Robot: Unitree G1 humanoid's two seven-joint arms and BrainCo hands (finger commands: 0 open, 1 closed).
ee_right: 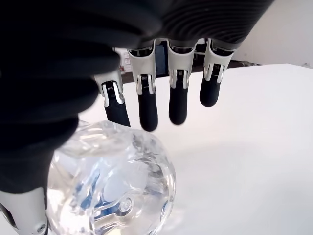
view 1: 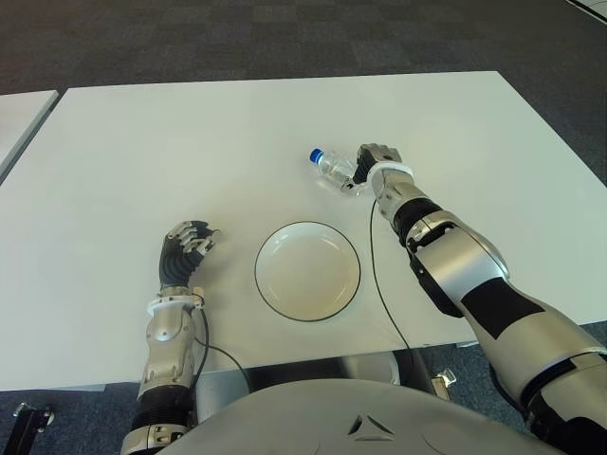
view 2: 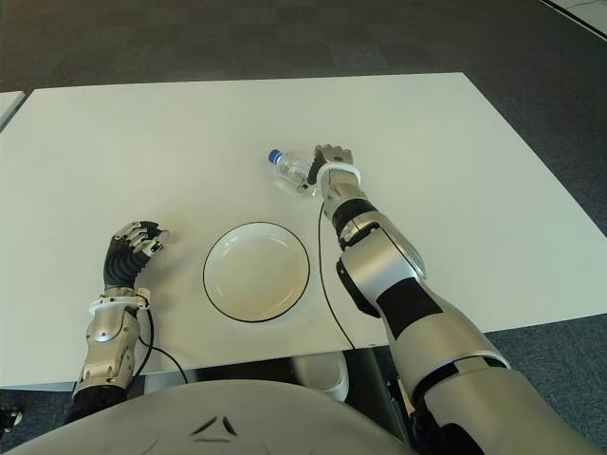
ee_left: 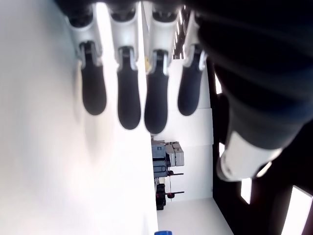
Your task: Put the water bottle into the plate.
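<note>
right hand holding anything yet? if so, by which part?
Not yet. The right hand is at the base end of the lying water bottle, fingers extended past it, not closed around it. The left hand holds nothing.

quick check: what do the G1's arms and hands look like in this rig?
Arms: silver-grey shells with black joint sections. A thin black cable runs along each arm. The left hand and right hand have dark palms; each sits on a white wrist band. The fingers are silver-grey segments ending in black rounded tips.

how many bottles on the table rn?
1. The water bottle lies on its side on the table, beyond the plate, at the right robot hand, whose fingers are open.
</note>
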